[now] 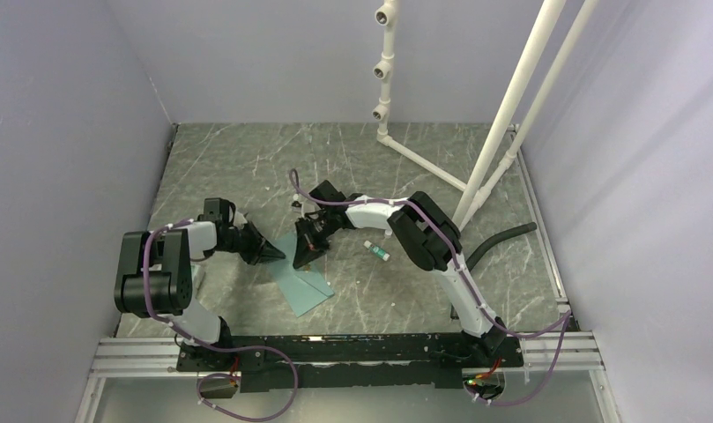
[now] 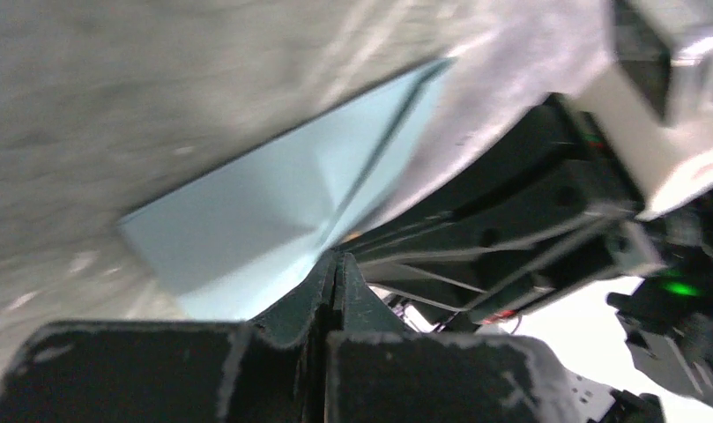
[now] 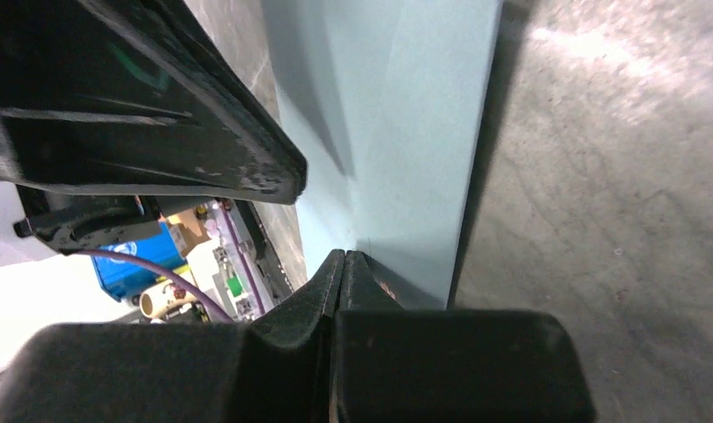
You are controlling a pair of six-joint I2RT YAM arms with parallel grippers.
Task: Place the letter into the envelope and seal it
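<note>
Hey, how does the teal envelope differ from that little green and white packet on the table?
The envelope is a broad, flat teal sheet; the packet is small, narrow and white with green. The envelope lies at the tips of the left end effector and right end effector; the packet lies apart from both, to their right. Both are on the grey marbled table.

left tool (image 2: 337, 266): jaws pressed together | envelope (image 2: 238, 220): teal, at tool tip | table (image 2: 115, 88): grey
</note>
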